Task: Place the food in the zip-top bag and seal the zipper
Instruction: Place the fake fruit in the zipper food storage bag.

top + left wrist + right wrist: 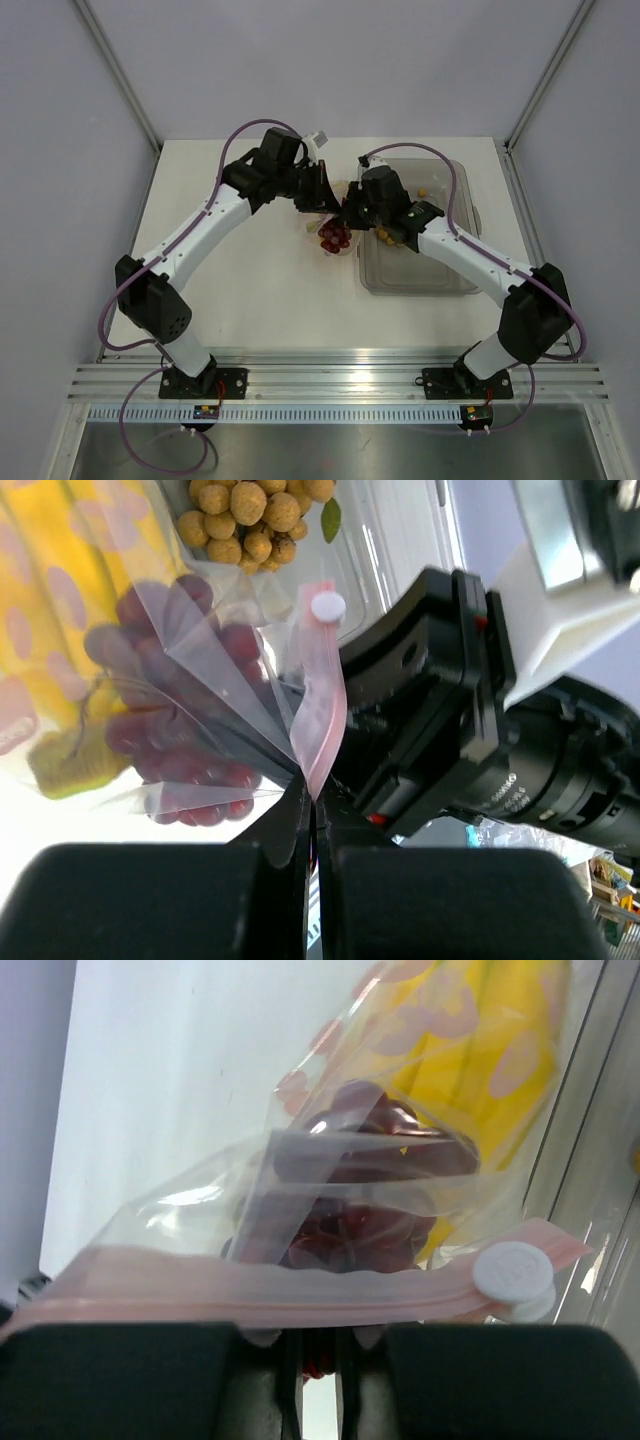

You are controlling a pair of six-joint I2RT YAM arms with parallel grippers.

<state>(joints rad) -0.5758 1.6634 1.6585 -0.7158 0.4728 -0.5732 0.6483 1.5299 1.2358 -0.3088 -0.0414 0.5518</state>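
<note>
The zip-top bag (215,670) hangs between my two grippers, and dark red grapes (185,730) and yellow bananas (60,600) show through its dotted plastic. My left gripper (315,798) is shut on one end of the pink zipper (322,695), below the white slider (327,605). In the right wrist view the zipper (270,1295) runs across the tips of my right gripper (318,1335). Its jaws are drawn close together behind it, with the slider (512,1270) off to the right. The tan round fruits (250,520) lie outside the bag in the tray.
The rigid clear tray (415,285) stands right of the bag, under my right arm, with tan fruits (385,236) in it. Both grippers (322,195) (352,212) meet at the table's far middle. Grey walls and metal posts border the table.
</note>
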